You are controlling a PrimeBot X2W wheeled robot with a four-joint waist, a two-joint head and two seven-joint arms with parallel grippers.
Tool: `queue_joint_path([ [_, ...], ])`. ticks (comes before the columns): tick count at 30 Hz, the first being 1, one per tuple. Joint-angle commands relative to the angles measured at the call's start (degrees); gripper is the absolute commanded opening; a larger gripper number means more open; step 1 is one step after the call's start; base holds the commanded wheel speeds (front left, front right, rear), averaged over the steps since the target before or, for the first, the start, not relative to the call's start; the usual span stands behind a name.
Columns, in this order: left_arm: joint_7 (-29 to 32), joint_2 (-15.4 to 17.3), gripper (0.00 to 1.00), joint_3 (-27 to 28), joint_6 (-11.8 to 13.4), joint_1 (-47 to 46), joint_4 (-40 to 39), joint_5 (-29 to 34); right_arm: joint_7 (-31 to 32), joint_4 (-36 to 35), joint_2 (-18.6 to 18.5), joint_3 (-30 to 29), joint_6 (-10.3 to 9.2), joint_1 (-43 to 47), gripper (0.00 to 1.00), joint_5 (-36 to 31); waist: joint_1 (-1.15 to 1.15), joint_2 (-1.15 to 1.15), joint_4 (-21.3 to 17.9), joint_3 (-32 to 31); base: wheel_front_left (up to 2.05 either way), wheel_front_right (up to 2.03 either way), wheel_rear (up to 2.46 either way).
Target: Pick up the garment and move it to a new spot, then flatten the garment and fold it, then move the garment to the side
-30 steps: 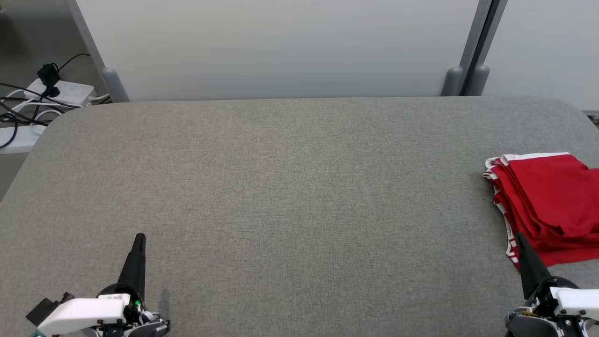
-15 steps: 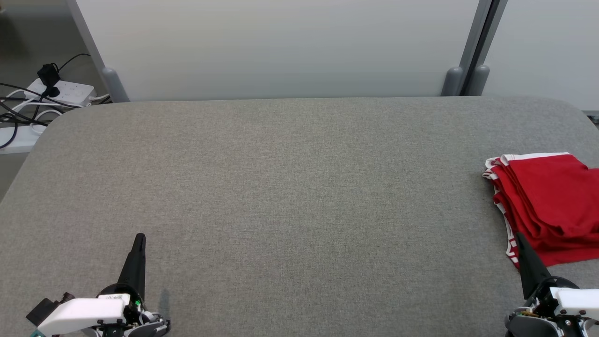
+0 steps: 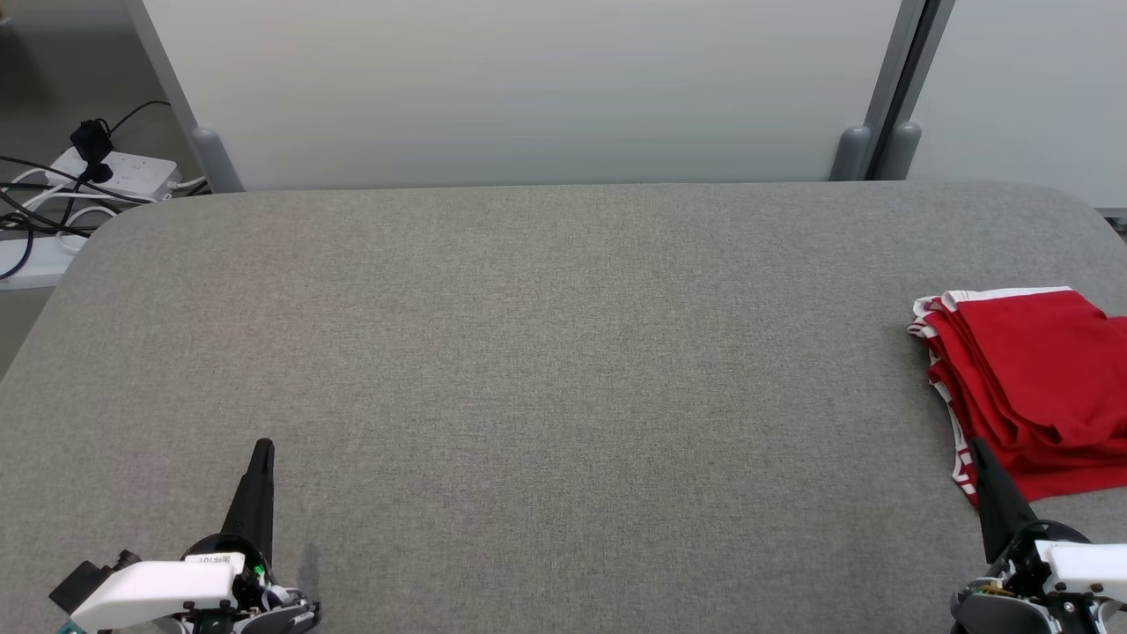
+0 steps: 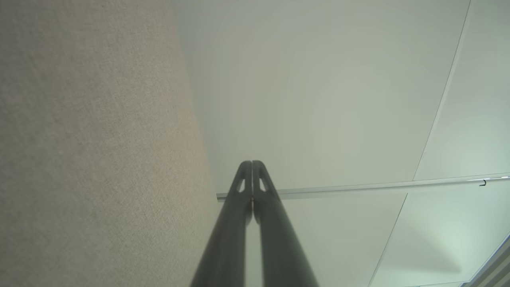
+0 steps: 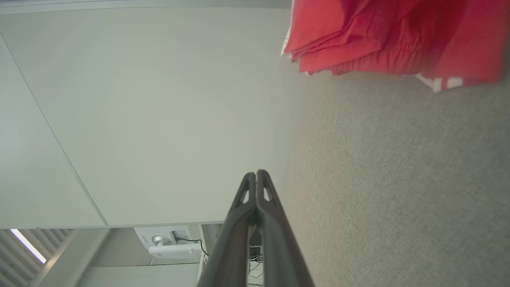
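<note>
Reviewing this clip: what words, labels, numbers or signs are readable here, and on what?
None can be read outright.
White label at the base of the left end effector: printed characters, too small to read.
White band of the red garment: red marks, too blurred to tell as letters.

Garment on table, far R edge; panel behind.
</note>
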Motion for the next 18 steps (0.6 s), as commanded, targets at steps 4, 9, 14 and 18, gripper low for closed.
queue_joint_path([
  [4,0.35,0.48,0.0,1.93,-0.45,-3.31,-1.29,-0.21,0.52,-1.52,-0.7,0.92,0.01,-2.55,0.0,-0.29,0.0,0.0,0.0,0.0,0.0,0.0,0.0],
  [9,0.36,0.48,0.0,1.94,-0.45,-3.31,-1.29,-0.2,0.55,-1.51,-0.68,0.89,0.01,-2.56,0.0,-0.32,0.0,0.0,0.0,0.0,0.0,0.0,0.0],
  [14,0.37,0.47,0.0,1.95,-0.45,-3.31,-1.29,-0.2,0.58,-1.51,-0.65,0.85,0.01,-2.56,0.0,-0.35,0.0,0.0,0.0,0.0,0.0,0.0,0.0],
  [18,0.37,0.47,0.0,1.95,-0.45,-3.31,-1.29,-0.19,0.6,-1.51,-0.64,0.82,0.01,-2.56,0.0,-0.37,0.0,0.0,0.0,0.0,0.0,0.0,0.0],
])
